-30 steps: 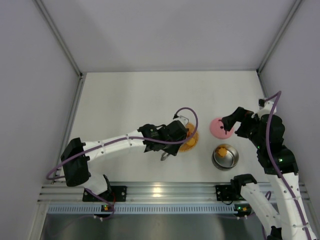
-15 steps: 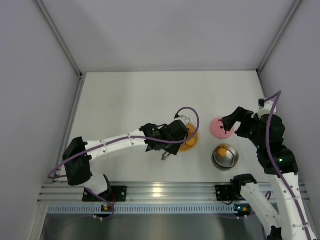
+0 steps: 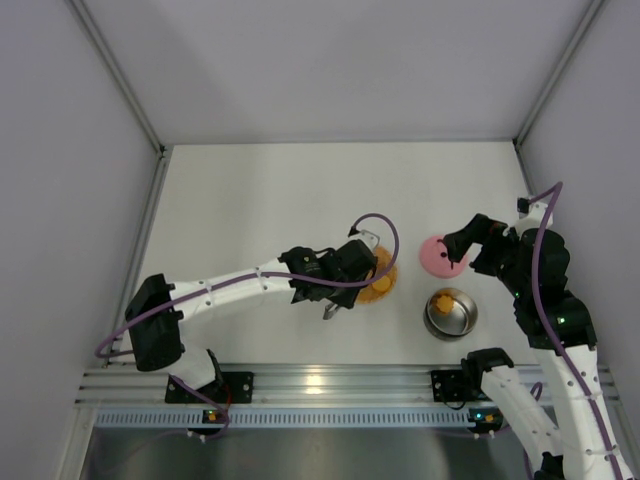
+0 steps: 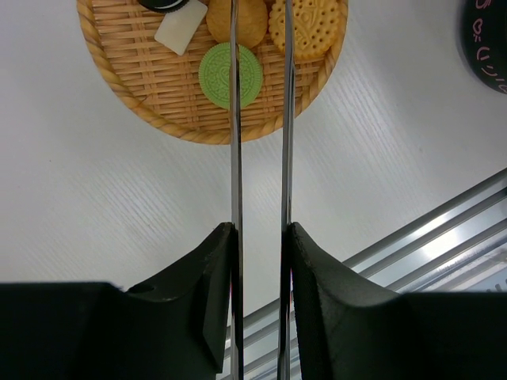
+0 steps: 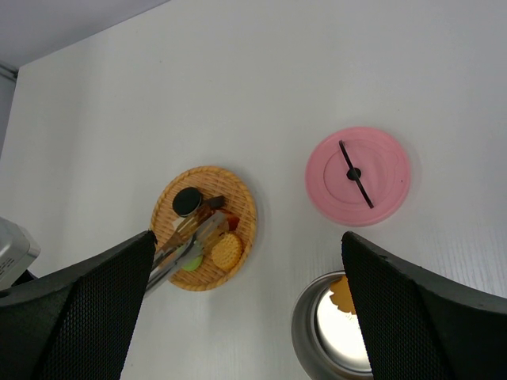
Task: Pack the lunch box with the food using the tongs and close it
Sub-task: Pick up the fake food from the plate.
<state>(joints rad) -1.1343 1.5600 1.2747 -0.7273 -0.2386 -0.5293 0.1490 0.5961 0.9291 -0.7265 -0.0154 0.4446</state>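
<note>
My left gripper is shut on the tongs, whose two slim arms run nearly parallel out over the woven mat. Food lies on the mat: a green biscuit under the left tong arm, a yellow cracker and a black biscuit. In the top view the left gripper hangs at the mat's left edge. The lunch box stands uncovered with one orange piece inside. Its pink lid lies flat behind it. My right gripper hovers open above the lid, holding nothing.
The aluminium rail runs along the table's near edge, just in front of the lunch box. Grey walls close the table on the left, right and back. A purple cable loops above the left wrist.
The left gripper has squeezed the tongs a little tighter and shifted slightly toward the mat. The right arm has not moved.
</note>
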